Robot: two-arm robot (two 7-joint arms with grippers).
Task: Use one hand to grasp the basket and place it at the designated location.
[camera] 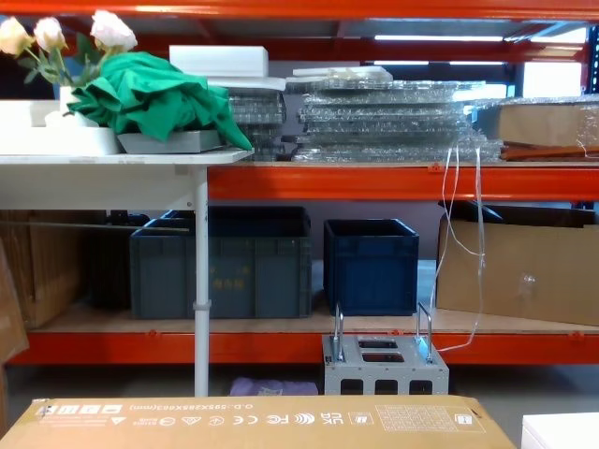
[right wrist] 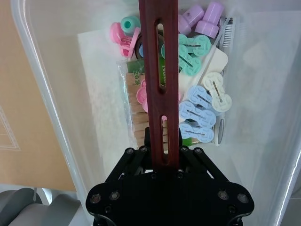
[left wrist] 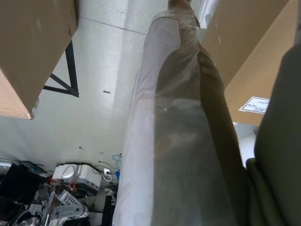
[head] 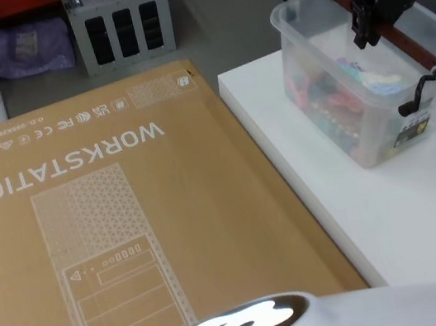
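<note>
Progress looks to be at the grasp stage, with the carry and the placing yet to come. The right hand (head: 368, 16) sits over the basket (head: 345, 121), and the right wrist view shows its black jaws clamped narrow around the dark red handle bar (right wrist: 161, 70) that spans the tub from end to end. The bar is tied to black hooks (head: 414, 99) that catch the thick rolled rim at either end. So the hold is on the handle, not on the tub wall.

The basket stands on the white counter (head: 396, 225), toward its far right part. Through the milky sides I see a load of small things: pastel clips (right wrist: 203, 115) in green, blue, pink and lilac, a pack of wooden pegs (right wrist: 136, 113) and a white brush (right wrist: 226, 30). Whether the base has left the counter I cannot tell; it appears to be resting or only just off it.

A large cardboard box (head: 88, 235) printed WORKSTATION lies to the left of the counter. No marked destination is evident, so where the basket must go is not clear to me.

The left arm is parked, low beside the cardboard; its hand's state cannot be told.
</note>
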